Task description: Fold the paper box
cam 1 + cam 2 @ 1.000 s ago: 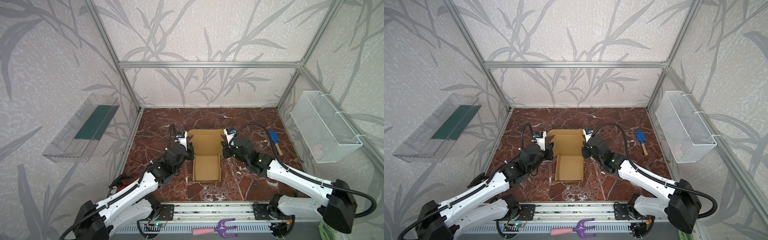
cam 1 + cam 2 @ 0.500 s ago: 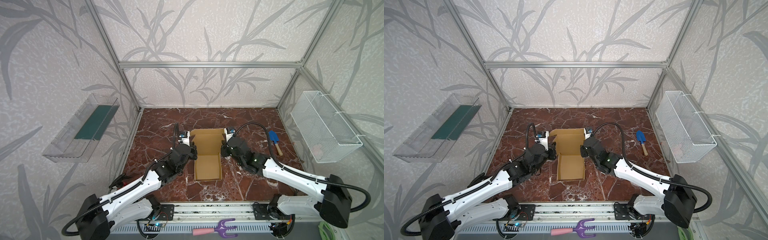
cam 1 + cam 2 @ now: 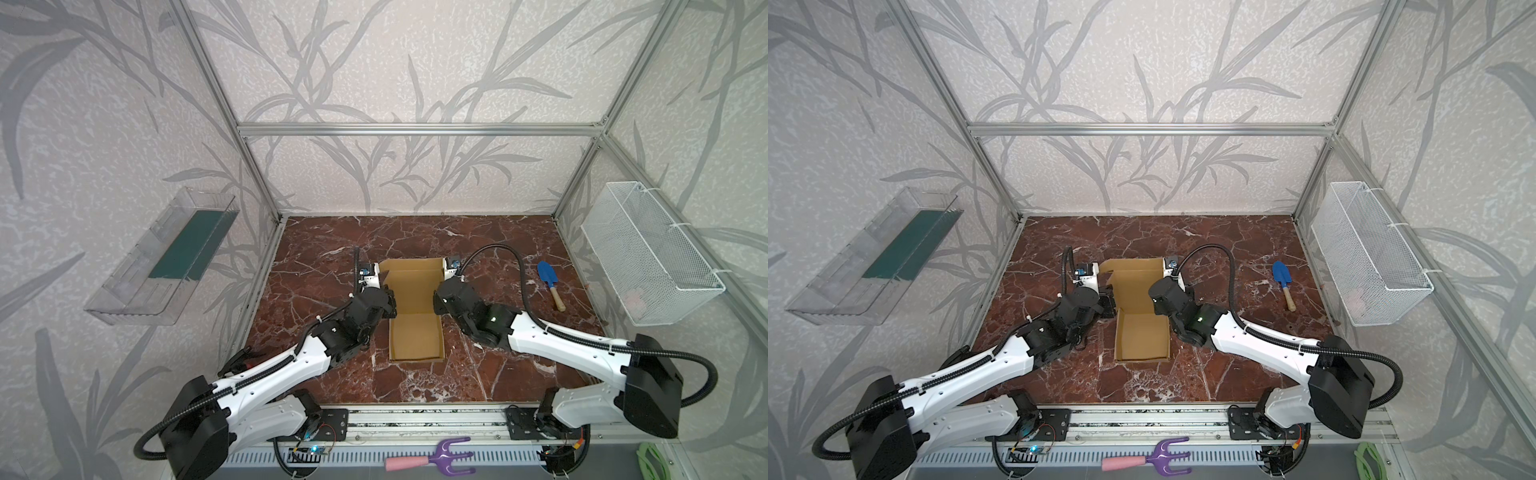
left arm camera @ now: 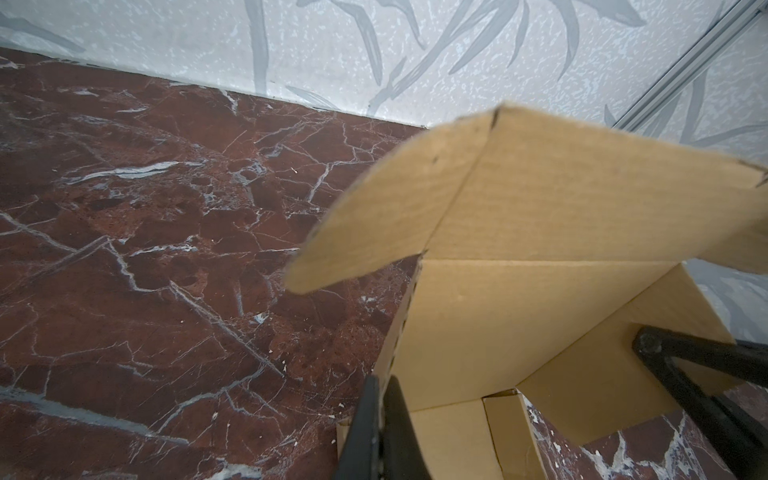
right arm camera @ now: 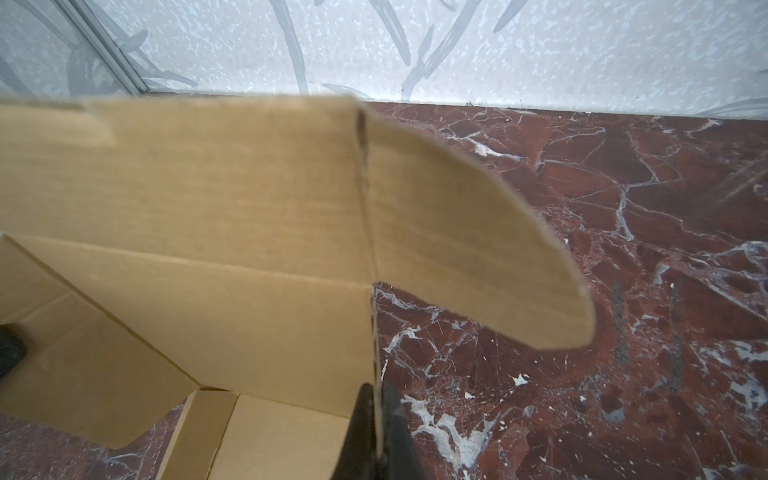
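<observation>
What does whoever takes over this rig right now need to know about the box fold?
Left gripper: shut on the left edge of the paper box lid.
Right gripper: shut on the lid's right edge.
Box: between the two arms, tray end nearest the robot, lid raised at the far end.
Done: tray walls look up; lid stands lifted, rounded side tabs sticking outward.
Left: bring the lid down over the tray, tuck the tabs and front flap in.

On my red-brown tabletop point(image 3: 316, 266) lay the paper box point(image 3: 417, 340) in the middle, and a blue shovel point(image 3: 550, 284) well apart.
</observation>
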